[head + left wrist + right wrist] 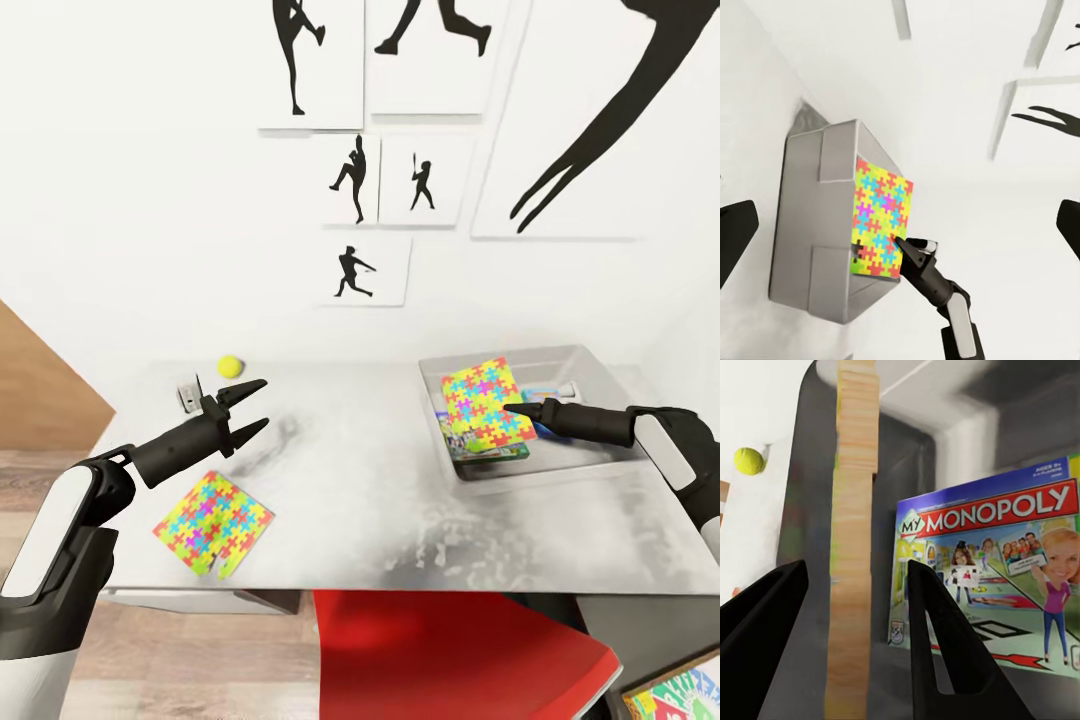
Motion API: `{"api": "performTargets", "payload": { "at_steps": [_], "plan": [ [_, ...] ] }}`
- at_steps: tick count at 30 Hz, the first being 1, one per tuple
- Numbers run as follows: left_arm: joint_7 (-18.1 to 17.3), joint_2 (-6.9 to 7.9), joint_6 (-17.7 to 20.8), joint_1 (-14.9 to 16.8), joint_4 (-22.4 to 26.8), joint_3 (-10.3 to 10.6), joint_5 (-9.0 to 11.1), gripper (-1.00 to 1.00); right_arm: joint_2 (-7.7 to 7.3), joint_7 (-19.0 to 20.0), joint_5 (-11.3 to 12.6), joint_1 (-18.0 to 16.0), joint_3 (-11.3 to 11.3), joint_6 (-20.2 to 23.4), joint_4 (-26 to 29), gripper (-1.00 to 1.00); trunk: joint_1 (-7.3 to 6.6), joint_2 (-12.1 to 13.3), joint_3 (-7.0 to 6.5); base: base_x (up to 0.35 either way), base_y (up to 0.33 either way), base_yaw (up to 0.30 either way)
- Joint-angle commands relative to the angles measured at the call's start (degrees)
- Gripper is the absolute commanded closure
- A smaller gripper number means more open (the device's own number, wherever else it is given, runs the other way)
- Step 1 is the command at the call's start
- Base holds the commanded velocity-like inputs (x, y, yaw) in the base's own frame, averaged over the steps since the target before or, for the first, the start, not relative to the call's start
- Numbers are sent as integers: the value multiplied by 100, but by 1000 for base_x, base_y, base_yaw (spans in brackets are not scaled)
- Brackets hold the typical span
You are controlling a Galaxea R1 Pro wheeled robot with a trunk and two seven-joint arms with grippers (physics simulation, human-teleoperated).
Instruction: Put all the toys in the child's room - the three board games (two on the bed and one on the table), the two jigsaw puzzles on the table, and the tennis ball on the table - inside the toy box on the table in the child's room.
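Observation:
On the grey table [380, 520], the toy box [590, 368] stands at the right. A bright jigsaw puzzle [483, 400] leans tilted inside it, over a Monopoly board game [997, 562]. My right gripper [512, 408] is open, and the puzzle's thin edge [855, 547] stands between its fingers [945, 652] with a gap on each side. The second jigsaw puzzle [213, 523] lies flat near the table's front left. The yellow tennis ball [230, 366] rests at the back left. My left gripper [250, 408] hovers open and empty between the ball and that puzzle.
A small grey object [188, 395] sits on the table just left of my left gripper. A red chair [450, 650] is tucked under the table's front edge. A colourful box [680, 695] shows at the lower right corner. A white wall with silhouette posters [355, 180] rises behind the table.

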State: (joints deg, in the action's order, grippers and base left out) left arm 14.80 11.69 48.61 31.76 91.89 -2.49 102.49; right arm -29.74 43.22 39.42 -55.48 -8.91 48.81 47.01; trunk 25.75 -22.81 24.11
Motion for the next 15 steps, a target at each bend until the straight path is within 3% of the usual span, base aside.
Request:
{"api": "performTargets", "payload": {
  "at_steps": [1,15],
  "plan": [
    [57,0,17,5,4,-6,61,-100,-6,3,22,-7,-14,24,3,100,3,-11,19,0,0,0],
    [52,8,17,-3,4,-14,67,-100,-6,11,24,2,-13,22,45,100,3,-11,147,0,0,0]
  ]
}}
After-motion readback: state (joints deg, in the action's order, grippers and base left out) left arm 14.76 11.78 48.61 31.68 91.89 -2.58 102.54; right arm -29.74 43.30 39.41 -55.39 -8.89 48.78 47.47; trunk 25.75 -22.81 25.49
